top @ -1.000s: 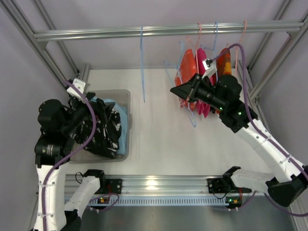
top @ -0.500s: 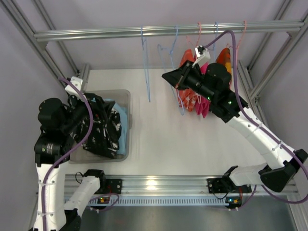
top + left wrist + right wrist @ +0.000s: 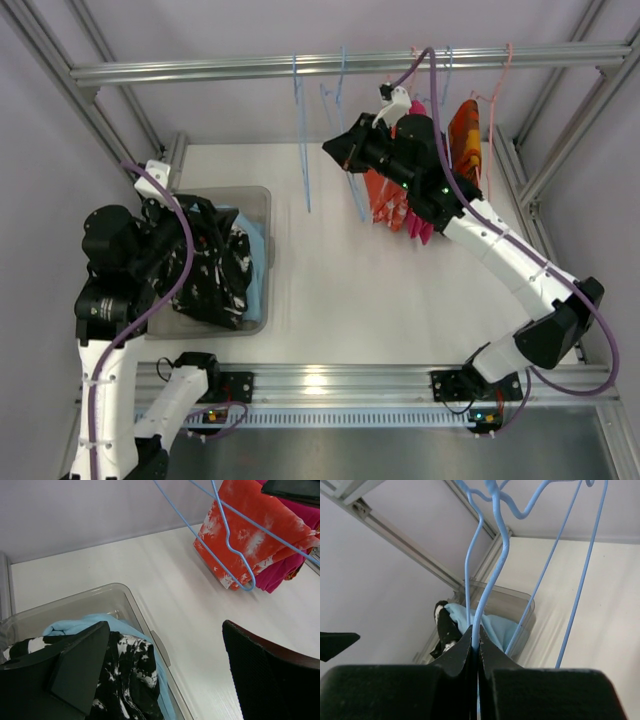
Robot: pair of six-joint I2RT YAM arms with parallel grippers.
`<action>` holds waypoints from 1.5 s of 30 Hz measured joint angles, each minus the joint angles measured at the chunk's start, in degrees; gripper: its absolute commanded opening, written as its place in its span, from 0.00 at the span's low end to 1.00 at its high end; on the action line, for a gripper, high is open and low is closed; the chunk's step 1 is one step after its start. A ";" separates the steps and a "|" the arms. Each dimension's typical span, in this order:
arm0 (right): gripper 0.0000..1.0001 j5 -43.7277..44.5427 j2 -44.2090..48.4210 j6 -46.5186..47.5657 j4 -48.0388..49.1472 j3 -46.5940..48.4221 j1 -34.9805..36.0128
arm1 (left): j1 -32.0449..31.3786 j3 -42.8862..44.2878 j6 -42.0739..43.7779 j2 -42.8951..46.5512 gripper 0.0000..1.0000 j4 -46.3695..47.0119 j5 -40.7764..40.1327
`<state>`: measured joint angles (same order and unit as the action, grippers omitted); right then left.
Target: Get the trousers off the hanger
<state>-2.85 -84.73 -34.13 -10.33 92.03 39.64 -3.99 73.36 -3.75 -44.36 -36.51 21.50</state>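
Black-and-white patterned trousers (image 3: pixel 218 272) lie in a heap in the grey bin (image 3: pixel 262 200) at the left, on top of a light blue garment (image 3: pixel 256 262). My left gripper (image 3: pixel 198 232) hovers over that heap, open, with nothing between its fingers; the wrist view shows the trousers (image 3: pixel 127 677) under the left finger (image 3: pixel 75 667). My right gripper (image 3: pixel 338 152) is raised near the rail, shut on the wire of a bare blue hanger (image 3: pixel 352 195). In the right wrist view that hanger (image 3: pixel 490 555) rises out of the closed right gripper (image 3: pixel 476 646).
A second bare blue hanger (image 3: pixel 300 150) hangs from the metal rail (image 3: pixel 200 68). Orange and pink garments (image 3: pixel 392 198) hang on hangers behind my right arm, with another orange one (image 3: pixel 463 130) further right. Frame posts stand at both back corners.
My right arm has swung up and to the left, carrying the bare blue hanger away from the orange garments toward the rail. The left arm has hardly moved.
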 measured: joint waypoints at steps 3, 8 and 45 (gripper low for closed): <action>0.00 0.00 -1.68 0.63 0.02 0.00 0.00 | -0.02 -0.04 -0.28 0.28 0.99 0.04 -0.66; 0.00 -0.07 -3.87 1.07 0.07 -0.07 -0.37 | 0.00 -0.46 -1.01 0.76 0.99 0.04 -1.46; 0.99 -5.22 -6.38 2.12 2.91 -2.64 -2.82 | -0.02 6.14 -3.34 -8.22 0.99 -7.30 -4.46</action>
<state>-8.08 -91.11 -32.01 -7.42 89.38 36.82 -4.01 79.50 -7.09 -52.58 -43.81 17.04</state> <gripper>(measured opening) 0.972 0.990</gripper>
